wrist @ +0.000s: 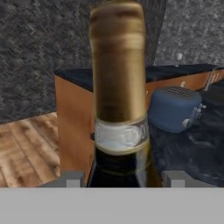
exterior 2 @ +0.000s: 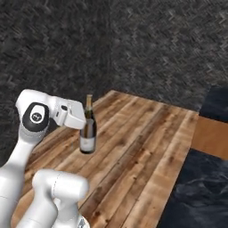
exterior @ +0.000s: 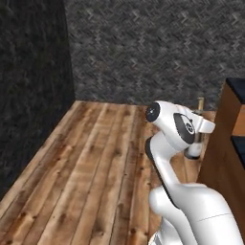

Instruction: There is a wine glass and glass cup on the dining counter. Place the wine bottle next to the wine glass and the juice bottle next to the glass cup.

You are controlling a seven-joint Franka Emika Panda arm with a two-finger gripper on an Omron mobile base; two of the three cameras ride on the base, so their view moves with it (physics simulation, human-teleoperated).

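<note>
One tall dark glass wine bottle [exterior 2: 88, 129] is showing a pale label, its writing too blurred to read. The end effector [wrist: 124, 178] is gripping it below the gold-foil neck.

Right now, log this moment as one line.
gripper: shut on wine bottle | bottle: upright, carried above wooden floor | blue toaster: on dark counter

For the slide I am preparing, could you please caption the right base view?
Gripper shut on the wine bottle, carrying it upright above the wooden floor, beside the black-topped counter.
</note>
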